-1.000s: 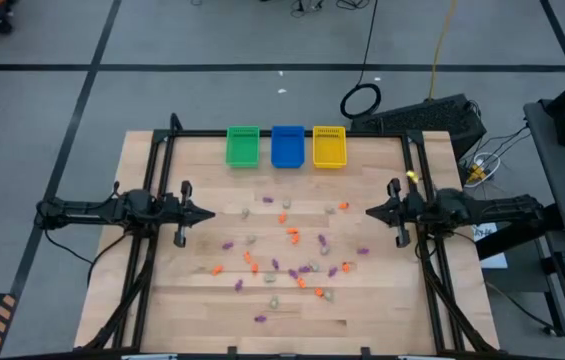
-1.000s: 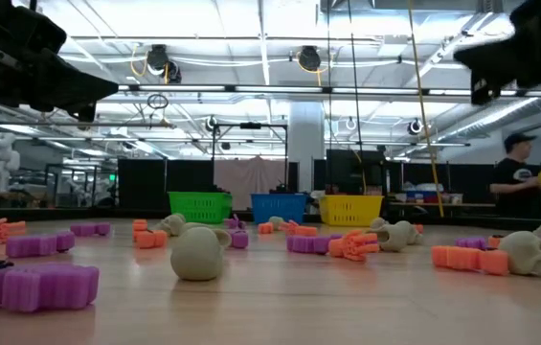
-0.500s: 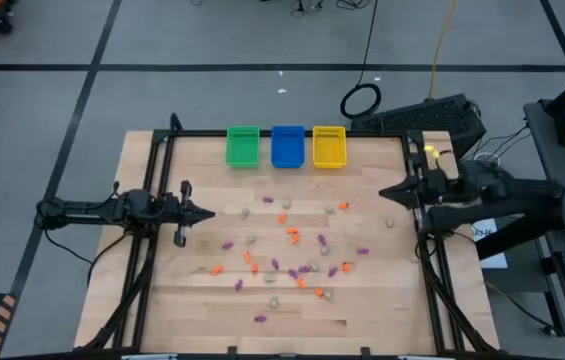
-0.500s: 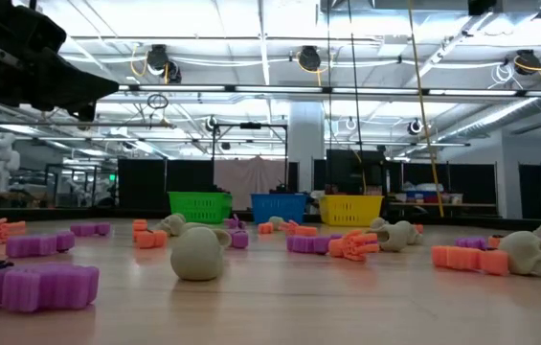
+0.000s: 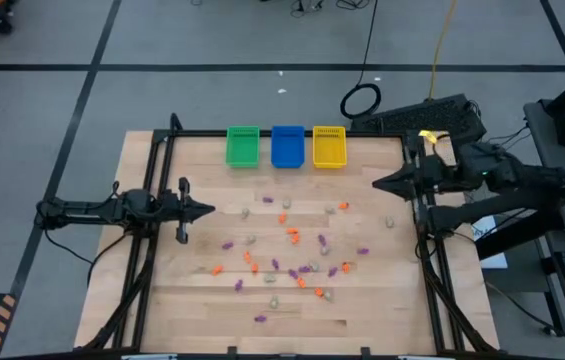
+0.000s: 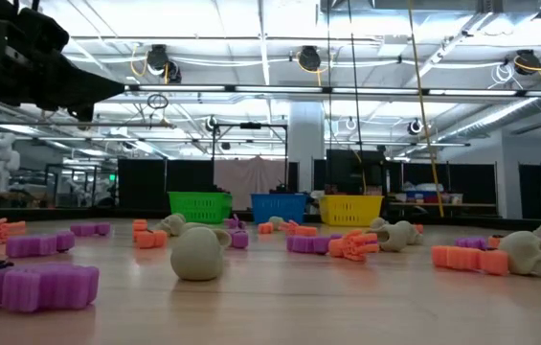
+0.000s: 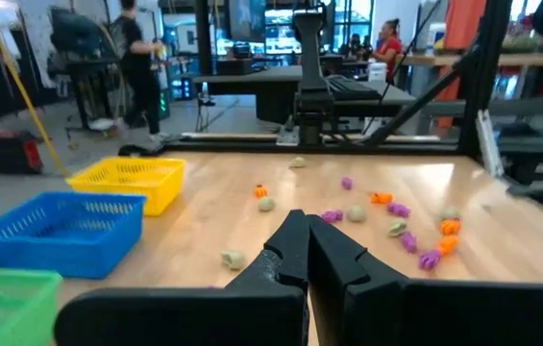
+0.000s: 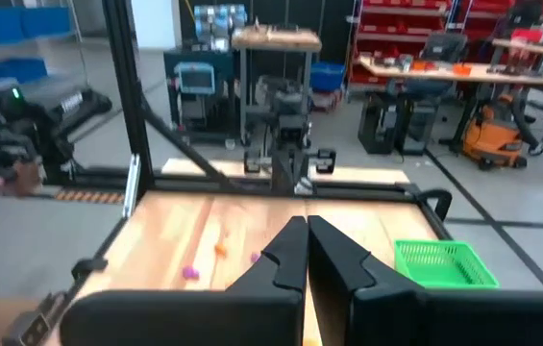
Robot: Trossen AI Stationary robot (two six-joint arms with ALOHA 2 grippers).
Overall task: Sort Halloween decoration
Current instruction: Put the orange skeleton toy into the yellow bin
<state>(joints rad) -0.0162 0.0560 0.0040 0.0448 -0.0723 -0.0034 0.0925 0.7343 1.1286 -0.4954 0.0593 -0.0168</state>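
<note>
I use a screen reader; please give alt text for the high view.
Small orange, purple and beige trinkets lie scattered on a wooden table. Green, blue and yellow bins line its far edge.

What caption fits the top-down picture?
Halloween trinkets lie scattered below three bins, both pincers shut and empty.

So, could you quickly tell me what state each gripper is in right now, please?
Left gripper: shut, holding nothing, above the table's left side.
Right gripper: shut, holding nothing, above the table's right edge.
</note>
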